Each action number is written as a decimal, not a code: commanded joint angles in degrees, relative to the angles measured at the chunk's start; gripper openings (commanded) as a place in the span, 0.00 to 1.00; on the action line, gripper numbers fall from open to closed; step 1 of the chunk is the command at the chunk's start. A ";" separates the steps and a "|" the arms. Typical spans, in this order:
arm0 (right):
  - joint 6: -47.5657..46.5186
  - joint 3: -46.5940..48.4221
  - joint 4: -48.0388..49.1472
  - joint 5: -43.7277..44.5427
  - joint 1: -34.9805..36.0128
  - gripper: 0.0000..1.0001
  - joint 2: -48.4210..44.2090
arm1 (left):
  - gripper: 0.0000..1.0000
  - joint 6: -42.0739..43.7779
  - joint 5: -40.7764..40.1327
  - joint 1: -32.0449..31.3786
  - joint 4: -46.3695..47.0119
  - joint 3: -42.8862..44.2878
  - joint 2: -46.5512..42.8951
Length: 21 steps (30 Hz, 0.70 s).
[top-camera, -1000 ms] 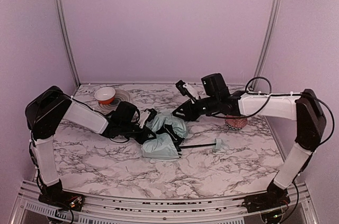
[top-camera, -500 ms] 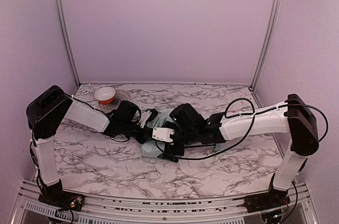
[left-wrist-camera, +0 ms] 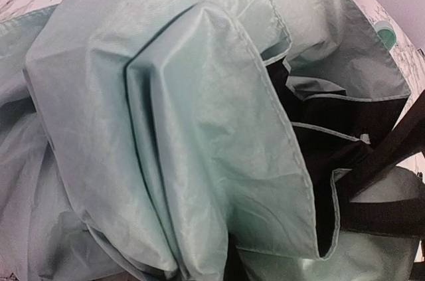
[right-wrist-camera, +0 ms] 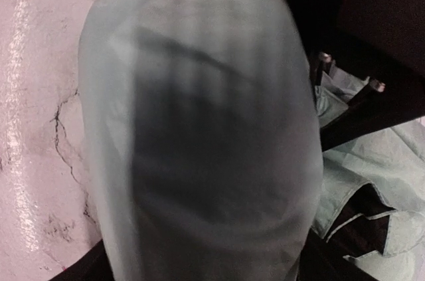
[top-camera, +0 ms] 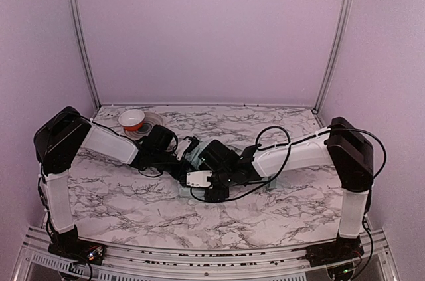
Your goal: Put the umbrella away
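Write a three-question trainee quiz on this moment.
1. True or false: the bowl sits at the far left of the table.
2. What fills the left wrist view? A bare marble, B the umbrella, C a cable.
3. Short answer: which is nearer the table's front edge, the left gripper or the right gripper?
Key: 1 true; 2 B; 3 right gripper.
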 commanded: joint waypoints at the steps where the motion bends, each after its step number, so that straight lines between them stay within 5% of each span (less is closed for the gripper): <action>1: 0.79 1.66 -5.82 1.27 0.04 0.66 2.90 | 0.00 2.47 -0.56 0.00 -8.98 0.94 2.89; 4: 1.50 1.59 -7.42 -0.85 0.06 0.50 2.74 | 0.00 2.35 -0.31 0.32 -9.39 1.97 1.95; 12: 2.61 -0.36 -11.05 -12.13 0.51 0.31 -0.53 | 0.54 -4.93 -4.26 7.35 -2.80 7.39 -1.18; 16: 3.78 0.88 -16.38 -23.93 0.12 0.28 -0.17 | 0.64 -4.27 -9.75 9.04 -2.50 10.19 -2.32; 21: 9.47 4.22 -24.25 -37.50 -3.42 0.24 4.42 | 0.68 1.18 -12.09 9.95 3.38 3.35 -11.78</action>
